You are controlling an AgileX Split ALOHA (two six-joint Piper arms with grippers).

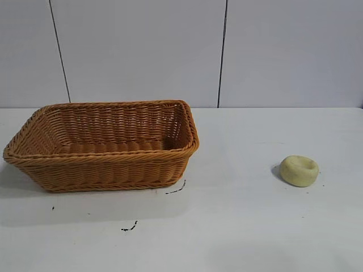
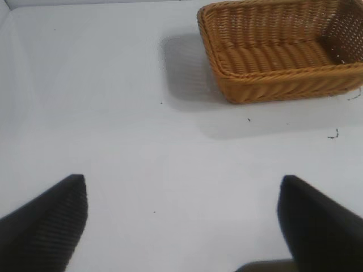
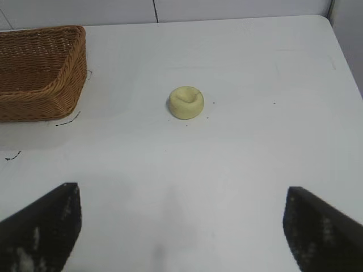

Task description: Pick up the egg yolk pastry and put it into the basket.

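Note:
The egg yolk pastry, a small pale yellow puck with a dimpled top, lies on the white table at the right. The orange-brown wicker basket stands empty at the left. Neither arm shows in the exterior view. My right gripper is open, its black fingers wide apart over bare table, well short of the pastry. My left gripper is also open over bare table, some way from the basket.
Small black marks dot the table near the basket's front corner. A pale panelled wall rises behind the table. The table's edge runs well beyond the pastry's far side in the right wrist view.

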